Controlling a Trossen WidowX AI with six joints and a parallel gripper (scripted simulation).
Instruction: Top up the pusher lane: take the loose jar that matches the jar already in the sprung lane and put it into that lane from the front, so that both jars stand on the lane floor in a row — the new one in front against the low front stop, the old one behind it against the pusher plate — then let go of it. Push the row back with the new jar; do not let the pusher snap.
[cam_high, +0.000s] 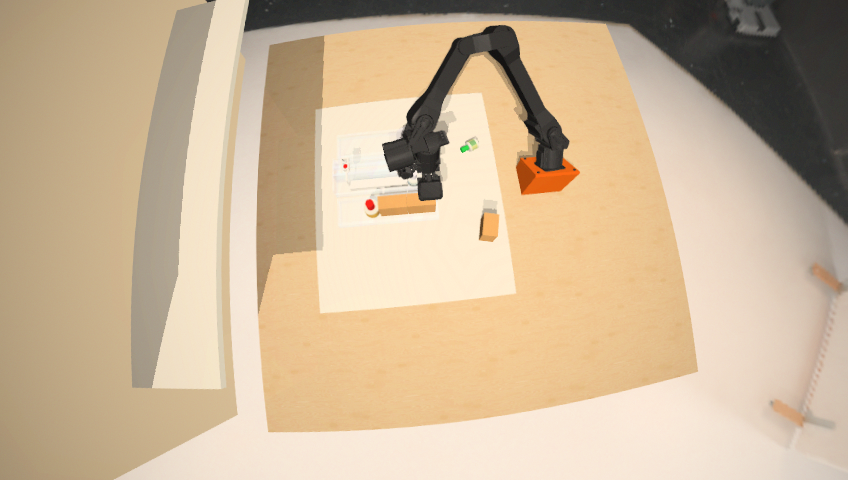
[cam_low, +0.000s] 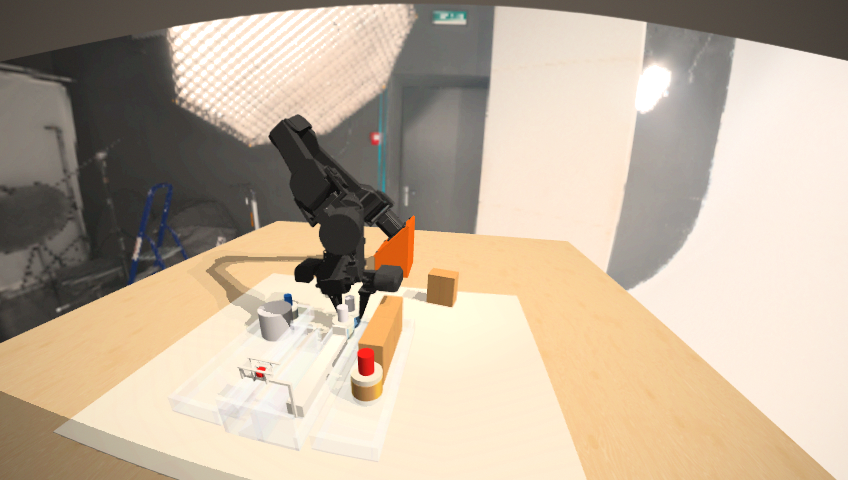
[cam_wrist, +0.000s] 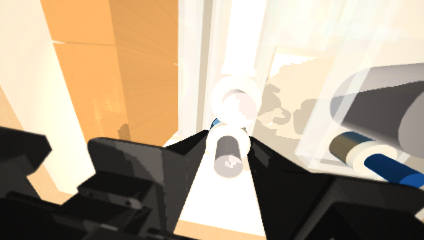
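black jointed arm (cam_high: 511, 71), orange base (cam_high: 546, 174)

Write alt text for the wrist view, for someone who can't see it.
Seen from the wrist, the black hand is shut on a small white jar with a grey lid, a matching jar standing just beyond it in a clear-walled lane. A tan wooden block lies to the left; a large grey cylinder and a blue-capped jar show on the right.
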